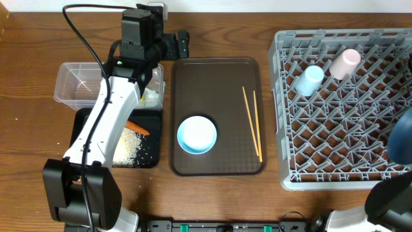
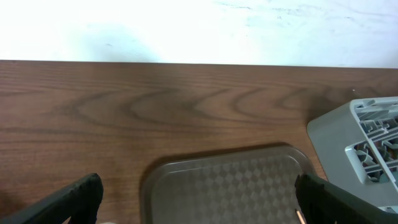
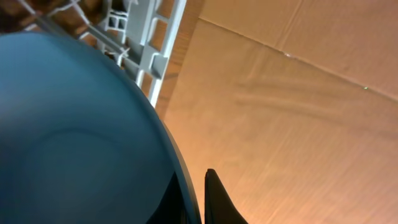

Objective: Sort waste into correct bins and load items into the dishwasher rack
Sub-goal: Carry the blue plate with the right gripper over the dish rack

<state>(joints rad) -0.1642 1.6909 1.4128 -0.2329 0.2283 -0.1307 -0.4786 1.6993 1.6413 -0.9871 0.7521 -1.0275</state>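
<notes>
Rice (image 1: 129, 147) and carrot (image 1: 138, 128) lie in the black tray (image 1: 153, 153) at near left, the tub (image 1: 64, 71) beyond, so sorting looks done. Left end effector (image 2: 199, 205) hangs released by the brown tray's (image 1: 219, 84) far left corner. Bowl (image 1: 197, 134) and chopsticks (image 1: 252, 122) wait on that tray. Blue cup (image 1: 309, 80) and pink cup (image 1: 346, 63) sit far in the rack (image 1: 283, 129). Right end effector (image 3: 202, 186) is clenched on the plate (image 3: 74, 137) over the rack's right edge: loading, I judge. Next it calls for an upright slot between pegs; the rack's near half is open, its wall close
</notes>
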